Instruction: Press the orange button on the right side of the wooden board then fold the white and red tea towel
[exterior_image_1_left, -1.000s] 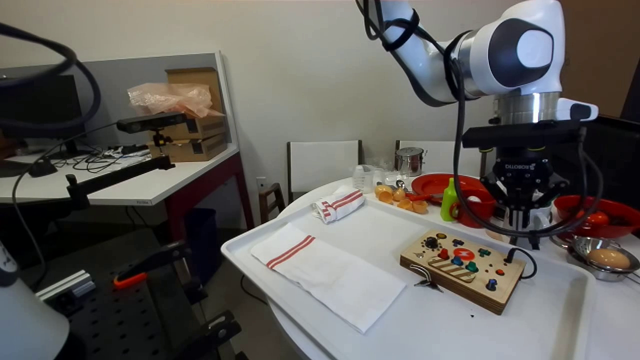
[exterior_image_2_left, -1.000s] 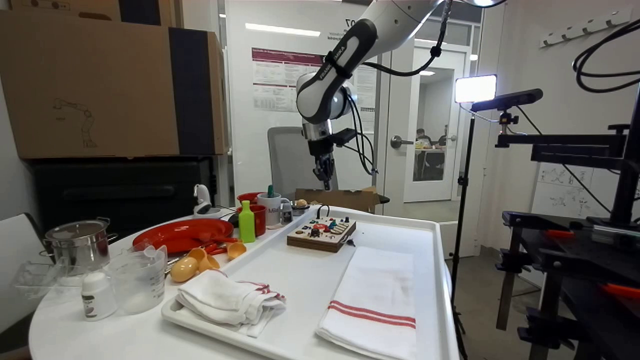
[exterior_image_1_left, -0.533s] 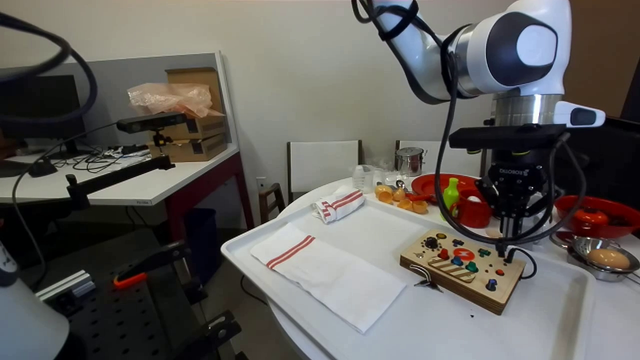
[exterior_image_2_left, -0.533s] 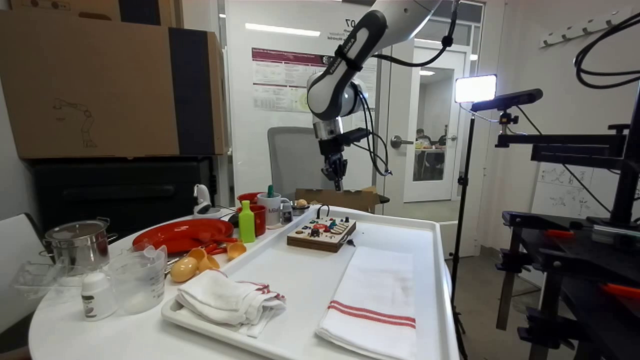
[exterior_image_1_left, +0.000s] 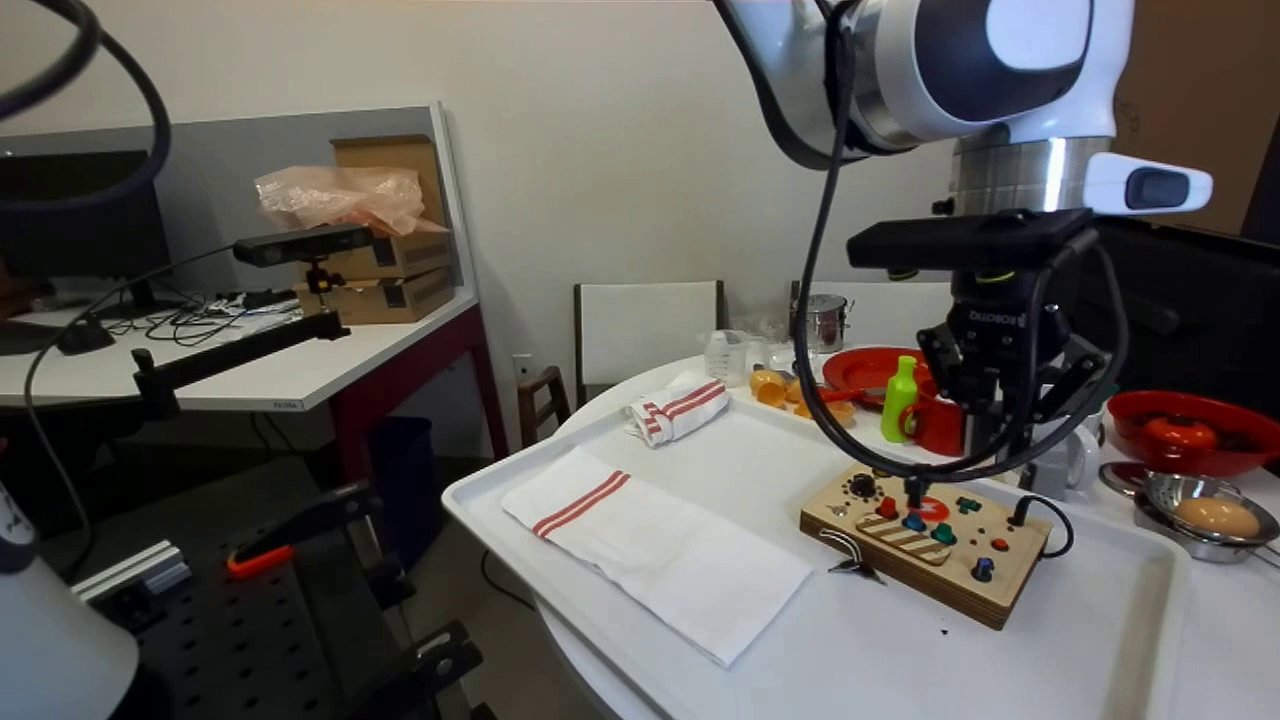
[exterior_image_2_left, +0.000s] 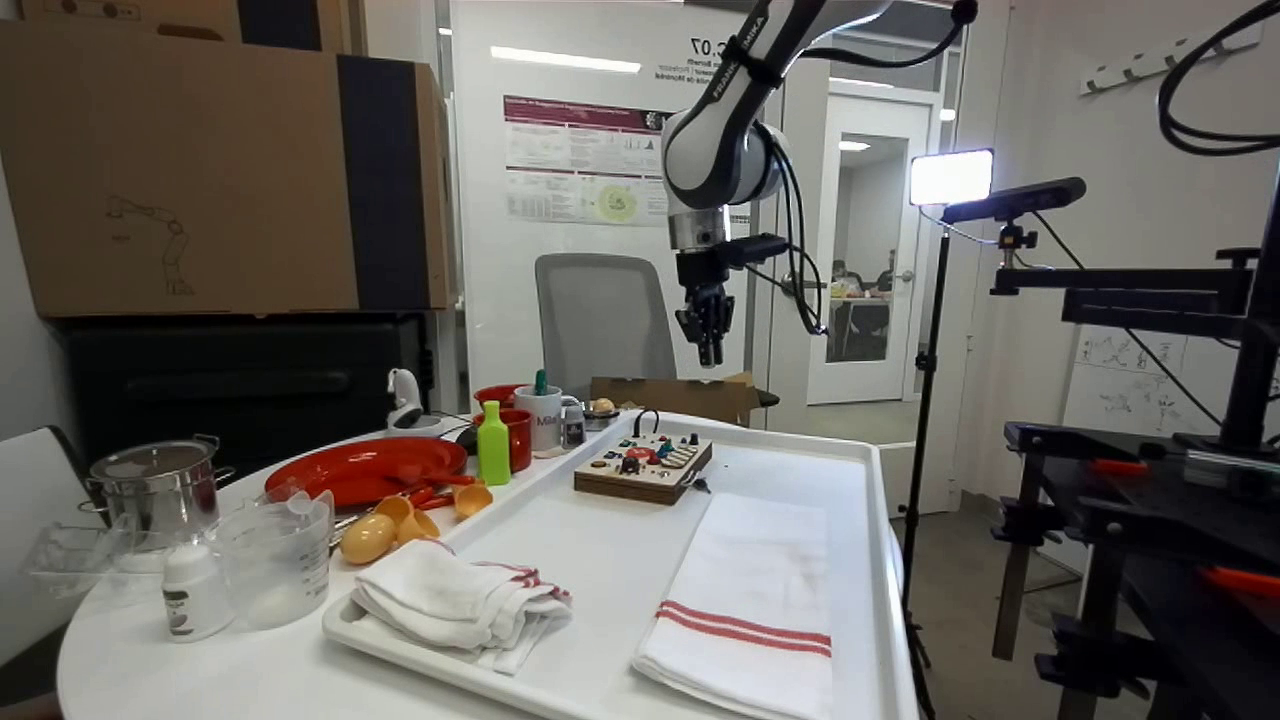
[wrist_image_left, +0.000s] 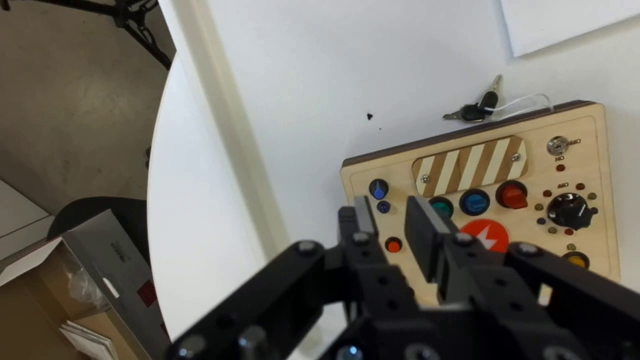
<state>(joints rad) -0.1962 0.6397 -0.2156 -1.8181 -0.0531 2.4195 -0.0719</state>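
Note:
The wooden board, with its coloured knobs, lies on the white tray in both exterior views. My gripper hovers above it, its fingers parted by a gap that holds nothing. Through that gap the small orange button shows in the wrist view. In an exterior view the gripper is clearly higher than the board, not touching it. The white and red tea towel lies flat beside the board, two red stripes toward its far end; only a corner of the towel reaches the wrist view.
A crumpled striped cloth sits at a tray corner. Keys hang off the board's edge. Beyond the tray rim stand a green bottle, a red mug and a red plate. A loose arm cable loops near the gripper.
The arm has swung across, leftward in an exterior view, and risen slightly, so the gripper has come over the board. Its fingers have moved apart. Board and towel have stayed put.

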